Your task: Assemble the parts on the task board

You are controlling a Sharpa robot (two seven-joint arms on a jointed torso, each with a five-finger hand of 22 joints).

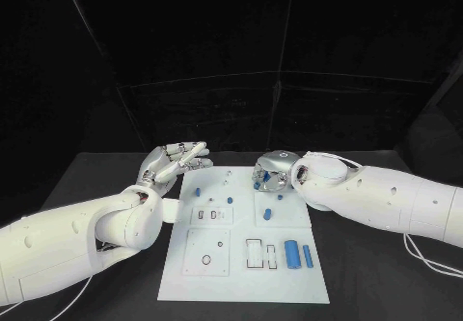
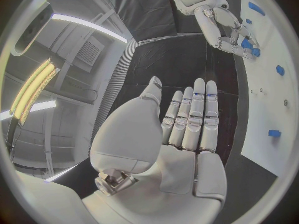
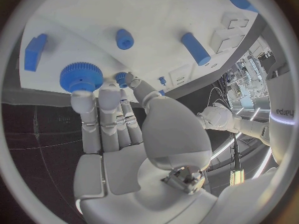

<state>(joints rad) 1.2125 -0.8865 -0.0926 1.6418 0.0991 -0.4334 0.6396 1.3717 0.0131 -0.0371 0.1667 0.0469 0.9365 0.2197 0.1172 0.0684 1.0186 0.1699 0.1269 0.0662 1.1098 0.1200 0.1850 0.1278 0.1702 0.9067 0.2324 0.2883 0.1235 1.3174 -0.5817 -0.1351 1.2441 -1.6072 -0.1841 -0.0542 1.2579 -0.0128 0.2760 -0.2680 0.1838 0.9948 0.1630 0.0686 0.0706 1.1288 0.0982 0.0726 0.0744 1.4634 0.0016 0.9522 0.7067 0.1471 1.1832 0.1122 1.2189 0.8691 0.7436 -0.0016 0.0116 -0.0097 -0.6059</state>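
Right hand [image 3: 124, 134] fingers touching blue gear [image 3: 81, 76], grip unclear, left hand [image 1: 174, 162] released, empty

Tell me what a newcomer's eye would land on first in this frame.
The white task board glows against the black table. The right hand is bent down over the board's far right corner, fingertips at a blue gear. The left hand is raised open, off the board's far left corner.

The head camera looks down on the task board [image 1: 246, 247] from above; each wrist camera sits close behind its own palm — all three share the board's far end.
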